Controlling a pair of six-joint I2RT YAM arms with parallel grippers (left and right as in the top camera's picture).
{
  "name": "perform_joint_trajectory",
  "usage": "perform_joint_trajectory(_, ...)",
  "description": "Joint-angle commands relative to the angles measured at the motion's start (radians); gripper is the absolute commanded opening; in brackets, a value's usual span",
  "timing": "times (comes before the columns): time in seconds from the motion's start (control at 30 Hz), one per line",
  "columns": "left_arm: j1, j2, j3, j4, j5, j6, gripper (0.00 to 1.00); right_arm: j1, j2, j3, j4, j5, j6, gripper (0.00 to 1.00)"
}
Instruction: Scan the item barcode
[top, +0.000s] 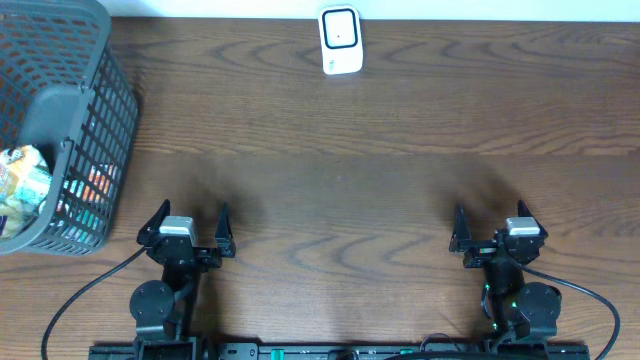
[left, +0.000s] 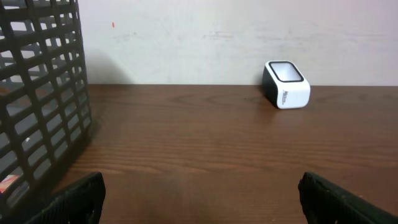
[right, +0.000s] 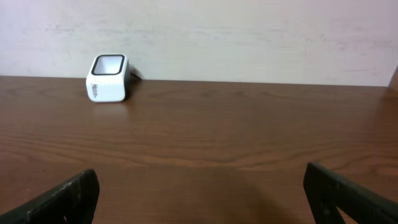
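gaping wide and empty, left claw (top: 192, 215) and right claw (top: 490, 215) sit well apart from the scanner (top: 340, 40).

The bench (top: 340, 170) lies open from both pincers to the scanner (top: 340, 40), which stands at the centre of the far edge. The basket (top: 100, 120) occupies the left side. Its mesh wall rises near the left pincer (top: 192, 212), ahead and to its outer side, and blocks travel that way. The right pincer (top: 489, 212) has open bench ahead and on both sides.
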Motion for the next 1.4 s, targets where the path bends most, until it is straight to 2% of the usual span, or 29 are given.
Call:
perform_joint_trajectory(0.0,-0.004,-0.006,-0.008,-0.048,0.027,0.017,0.97,-0.003,-0.006,-0.001,-0.006,0.012,0.01,0.99)
perform_joint_trajectory(0.23,-0.005,-0.006,-0.008,-0.007,0.067,-0.011,0.97,-0.003,-0.006,-0.001,-0.006,0.012,0.01,0.99)
perform_joint_trajectory(0.27,-0.005,-0.006,-0.008,0.017,0.131,-0.064,0.98,-0.003,-0.006,-0.001,-0.006,0.012,0.01,0.99)
perform_joint_trajectory(0.4,-0.005,-0.006,-0.008,0.048,0.535,-0.357,0.98,-0.003,-0.006,-0.001,-0.006,0.012,0.01,0.99)
perform_joint_trajectory(0.5,-0.005,-0.006,-0.008,0.043,0.62,-0.404,0.98,-0.003,-0.006,-0.001,-0.006,0.012,0.01,0.99)
perform_joint_trajectory(0.6,-0.005,-0.006,-0.008,0.083,0.619,-0.407,0.98,-0.003,-0.006,-0.001,-0.006,0.012,0.01,0.99)
perform_joint_trajectory(0.67,-0.005,-0.006,-0.008,0.156,0.619,-0.463,0.98,-0.003,-0.006,-0.001,-0.006,0.012,0.01,0.99)
perform_joint_trajectory(0.77,-0.005,-0.006,-0.008,0.322,0.619,-0.537,0.98,-0.003,-0.006,-0.001,-0.006,0.012,0.01,0.99)
perform_joint_trajectory(0.87,-0.005,-0.006,-0.005,0.542,0.612,-0.551,0.98,-0.003,-0.006,-0.001,-0.006,0.012,0.01,0.99)
perform_joint_trajectory(1.0,-0.005,-0.006,0.025,0.739,0.452,-0.586,0.97,-0.003,-0.006,-0.001,-0.006,0.012,0.01,0.99)
perform_joint_trajectory(1.13,-0.005,0.004,0.113,0.735,0.224,-0.569,0.98,-0.003,-0.006,-0.001,-0.006,0.012,0.01,0.99)
perform_joint_trajectory(1.3,-0.004,0.12,0.274,0.69,0.163,-0.433,0.98,-0.003,-0.006,-0.001,-0.006,0.012,0.01,0.99)
perform_joint_trajectory(1.37,-0.004,0.198,0.365,0.656,0.129,-0.42,0.97,-0.003,-0.006,-0.001,-0.006,0.012,0.01,0.99)
